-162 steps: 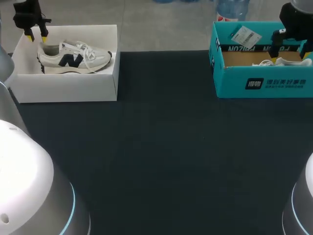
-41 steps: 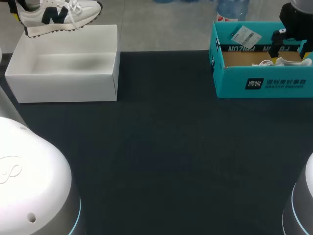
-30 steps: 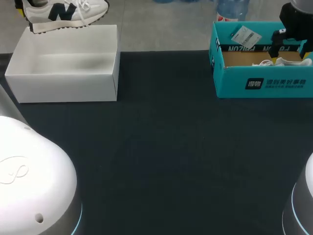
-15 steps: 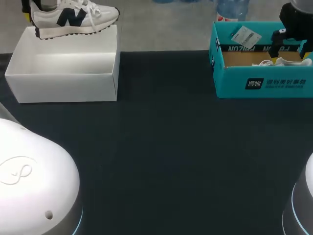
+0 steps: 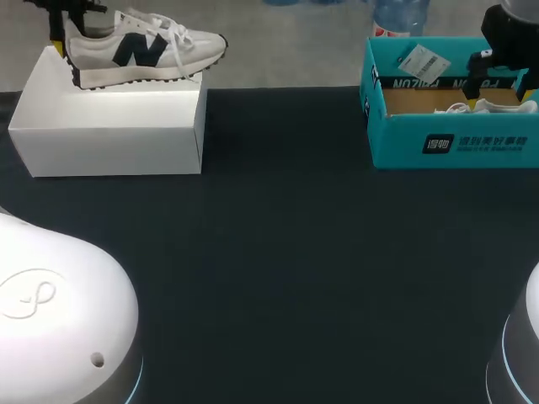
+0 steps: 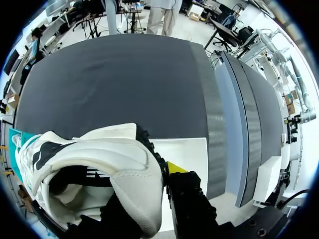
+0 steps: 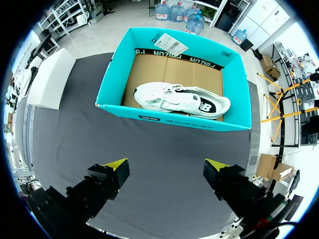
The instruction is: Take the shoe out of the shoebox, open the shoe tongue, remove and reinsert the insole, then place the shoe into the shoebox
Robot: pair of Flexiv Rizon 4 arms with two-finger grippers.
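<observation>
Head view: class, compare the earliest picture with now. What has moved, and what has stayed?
The left gripper closed its fingers on the heel of the white shoe, lifted it out of the white shoebox and carried it rightward; it now hangs above the box. The right gripper, teal box and second shoe kept their places.

The teal shoebox (image 5: pixel 404 139) bears black print (image 5: pixel 484 141) in front, a paper tag (image 5: pixel 420 60) behind.
</observation>
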